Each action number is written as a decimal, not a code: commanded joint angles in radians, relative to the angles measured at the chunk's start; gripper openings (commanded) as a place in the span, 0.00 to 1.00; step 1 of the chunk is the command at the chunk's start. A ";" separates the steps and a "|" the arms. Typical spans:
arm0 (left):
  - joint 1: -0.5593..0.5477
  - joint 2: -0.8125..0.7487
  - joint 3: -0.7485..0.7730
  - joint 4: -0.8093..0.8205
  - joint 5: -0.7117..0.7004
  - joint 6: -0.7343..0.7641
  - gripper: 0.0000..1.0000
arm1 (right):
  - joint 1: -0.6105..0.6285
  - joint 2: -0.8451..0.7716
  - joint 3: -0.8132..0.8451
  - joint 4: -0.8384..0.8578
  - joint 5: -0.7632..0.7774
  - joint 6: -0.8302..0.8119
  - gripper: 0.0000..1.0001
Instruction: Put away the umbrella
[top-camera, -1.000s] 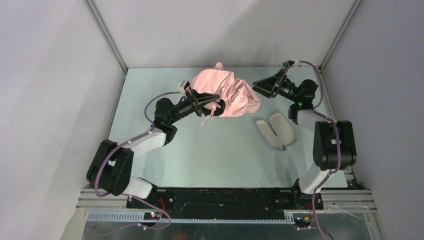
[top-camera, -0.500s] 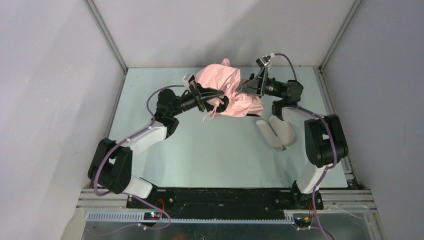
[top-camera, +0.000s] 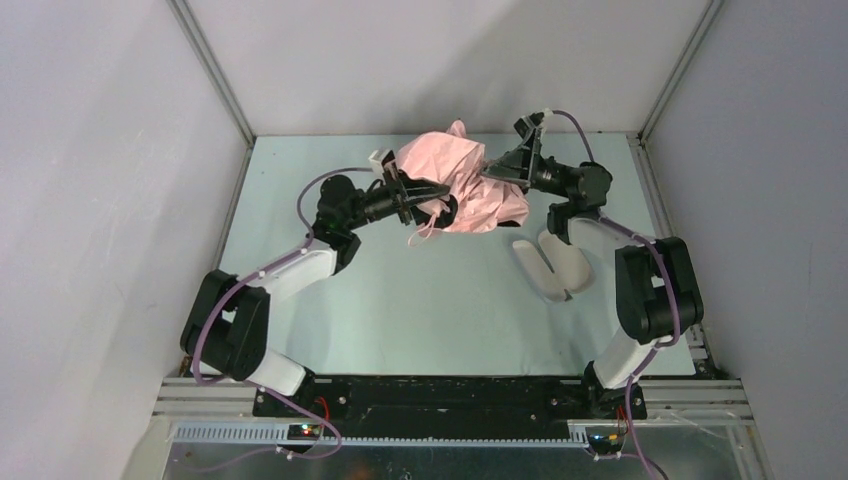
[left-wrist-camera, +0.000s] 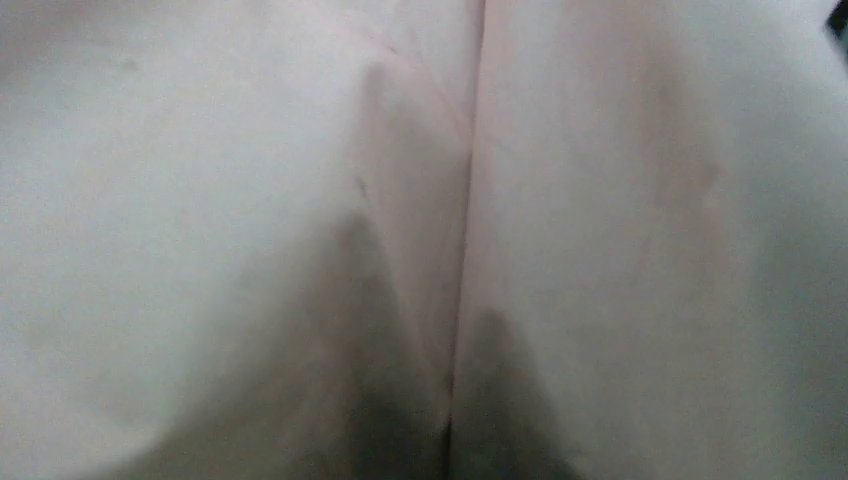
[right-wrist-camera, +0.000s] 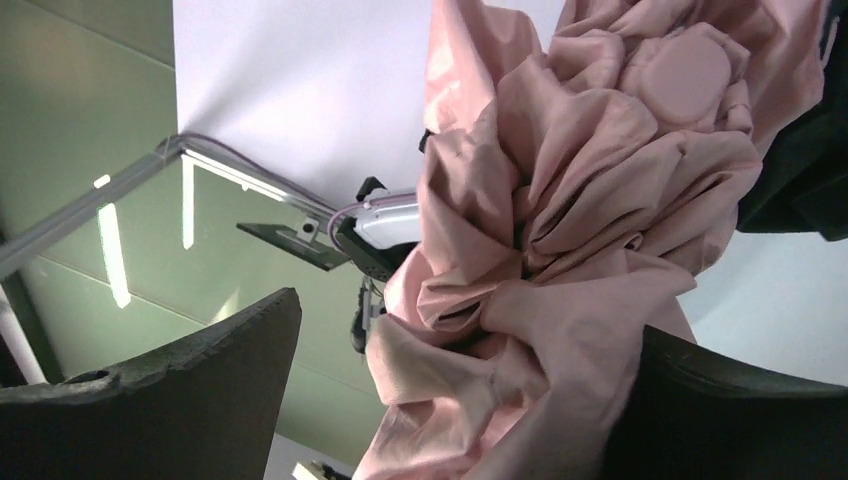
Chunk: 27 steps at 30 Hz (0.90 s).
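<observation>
The umbrella (top-camera: 462, 182) is a crumpled bundle of pale pink fabric held above the table at the back middle. A thin pink strap hangs from its lower left. My left gripper (top-camera: 428, 198) reaches into its left side from the left and appears shut on it. The left wrist view shows only pink fabric (left-wrist-camera: 300, 200) pressed over the lens, and the fingers are hidden. My right gripper (top-camera: 497, 170) is at the bundle's right side. In the right wrist view its jaws stand wide open (right-wrist-camera: 465, 320) with folds of the umbrella (right-wrist-camera: 600, 180) between them.
A white hard case (top-camera: 552, 262) lies open in two halves on the green table (top-camera: 420, 300), right of centre, below the right gripper. White walls and metal frame posts enclose the table at the back and sides.
My right arm has swung left from the back right corner, and its open jaws now straddle the umbrella's right side. My left gripper and the umbrella have shifted slightly to the right.
</observation>
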 joint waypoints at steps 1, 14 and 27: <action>-0.006 -0.023 0.093 -0.182 -0.016 0.202 0.00 | 0.071 -0.076 -0.011 -0.115 0.086 -0.007 1.00; -0.144 -0.038 0.370 -1.084 -0.283 1.034 0.00 | 0.143 -0.291 -0.025 -1.257 0.456 -0.354 0.99; -0.357 0.034 0.450 -1.164 -0.555 1.303 0.00 | 0.192 -0.260 -0.026 -1.242 0.554 -0.161 1.00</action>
